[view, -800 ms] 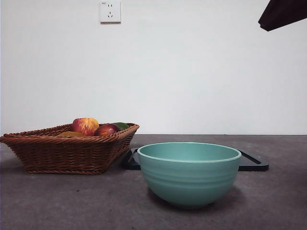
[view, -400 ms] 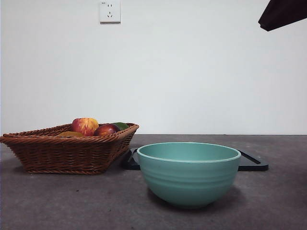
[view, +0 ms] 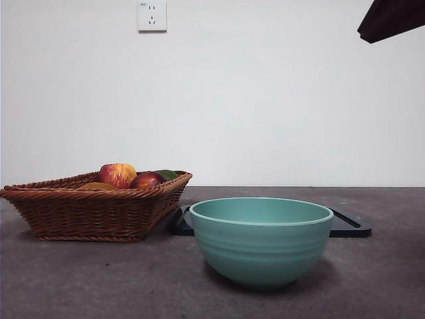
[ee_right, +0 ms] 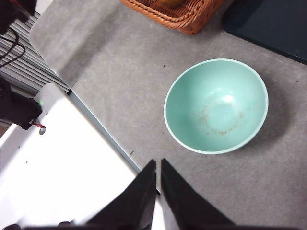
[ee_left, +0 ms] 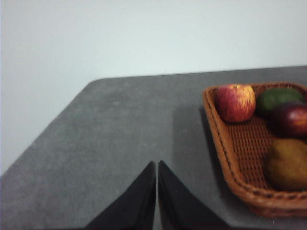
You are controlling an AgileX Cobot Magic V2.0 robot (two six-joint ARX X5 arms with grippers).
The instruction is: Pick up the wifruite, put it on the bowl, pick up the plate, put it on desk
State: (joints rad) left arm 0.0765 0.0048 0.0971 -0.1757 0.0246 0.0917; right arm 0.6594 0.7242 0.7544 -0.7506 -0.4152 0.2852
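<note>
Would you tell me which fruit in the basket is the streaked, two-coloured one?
The apple: red with yellow streaks. The other fruits are plain: one green, one dark red, one orange-brown.

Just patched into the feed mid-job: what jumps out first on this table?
The big teal bowl stands front and centre on the grey desk, empty inside. To its left a wicker basket holds a streaked apple, a dark red fruit, a green one and the small orange-brown fruit. A flat black tray lies behind the bowl. Neither pincer touches anything; the left pincer and the right pincer are both shut.
</note>
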